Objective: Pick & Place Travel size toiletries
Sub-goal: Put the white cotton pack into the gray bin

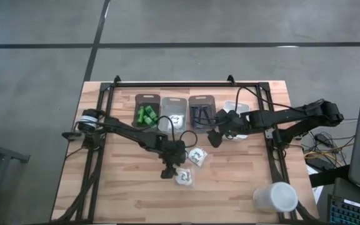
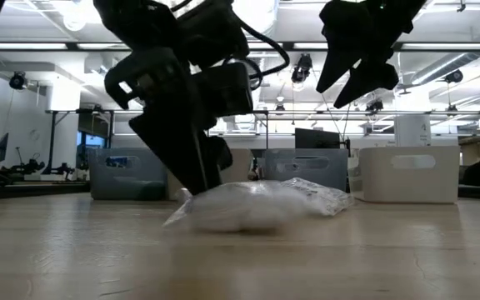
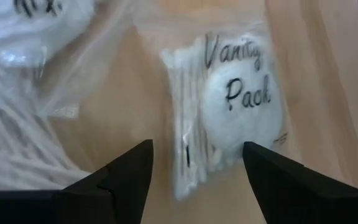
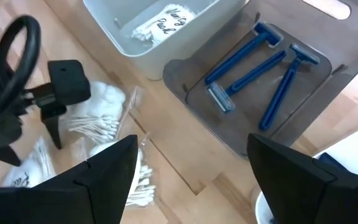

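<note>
1. Four bins are sitting in a row at the far side of the table (image 1: 124,187): the green bottles (image 1: 146,115) are lying in the first bin (image 1: 147,99), a white packet (image 4: 160,22) in the second bin (image 1: 174,100), and three blue razors (image 4: 263,65) in the third bin (image 4: 241,140) — the fourth, a white bin (image 1: 235,106), is mostly hiding under my right arm.
2. My left gripper (image 3: 197,177) is hanging with its fingers spread over a "Vanity Pack" packet (image 3: 232,109), gripping nothing.
3. My right gripper (image 4: 191,168) is hovering released above the edge of the razor bin, also empty.
4. Three packets are lying loose on the wood — two (image 1: 198,155) near the table's middle, the other (image 1: 184,178) nearer the front, just beside my left gripper.
5. A large white cup (image 1: 275,197) is standing at the front right corner.
6. Beyond the table, a lit workshop with desks is showing.
7. The contents of the fourth bin are staying mostly hidden from me.
</note>
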You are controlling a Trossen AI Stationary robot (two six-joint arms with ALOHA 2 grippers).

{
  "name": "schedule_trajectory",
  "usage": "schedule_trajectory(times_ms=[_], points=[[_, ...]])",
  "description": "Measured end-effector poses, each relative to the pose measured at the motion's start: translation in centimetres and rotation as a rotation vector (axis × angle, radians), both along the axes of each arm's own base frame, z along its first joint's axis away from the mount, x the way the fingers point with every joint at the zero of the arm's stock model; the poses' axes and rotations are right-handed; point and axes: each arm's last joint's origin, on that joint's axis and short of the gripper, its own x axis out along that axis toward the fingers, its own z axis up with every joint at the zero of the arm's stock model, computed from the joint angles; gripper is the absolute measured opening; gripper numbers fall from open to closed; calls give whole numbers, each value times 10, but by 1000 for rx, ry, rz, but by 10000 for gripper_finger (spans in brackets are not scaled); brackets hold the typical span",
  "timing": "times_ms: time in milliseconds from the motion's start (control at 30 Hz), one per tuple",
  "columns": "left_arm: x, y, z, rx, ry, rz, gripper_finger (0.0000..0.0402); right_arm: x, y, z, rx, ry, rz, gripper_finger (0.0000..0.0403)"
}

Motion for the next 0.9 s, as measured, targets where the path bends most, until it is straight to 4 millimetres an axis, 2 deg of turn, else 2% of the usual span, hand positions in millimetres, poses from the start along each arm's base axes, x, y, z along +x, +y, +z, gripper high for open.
schedule_trajectory(times_ms=[133, 267, 400, 600, 767, 900], points=[[0, 0, -2, -23, 15, 3, 247, -1, 0, -1, -3, 4, -2, 292], [0, -1, -3, -25, 17, 2, 223, 0, -1, -2, -14, 6, -13, 279], [0, -1, -3, -33, 24, -9, 176, 0, -1, -3, -15, 8, -14, 265], [-2, -1, -3, -38, 41, -8, 83, 0, -1, -3, -15, 5, -14, 245], [-4, -2, 8, -38, 55, -4, 21, 2, 1, -1, -16, -19, -3, 229], [-15, -4, 26, -26, 94, 10, 11, 4, 2, 7, -18, -44, 3, 219]])
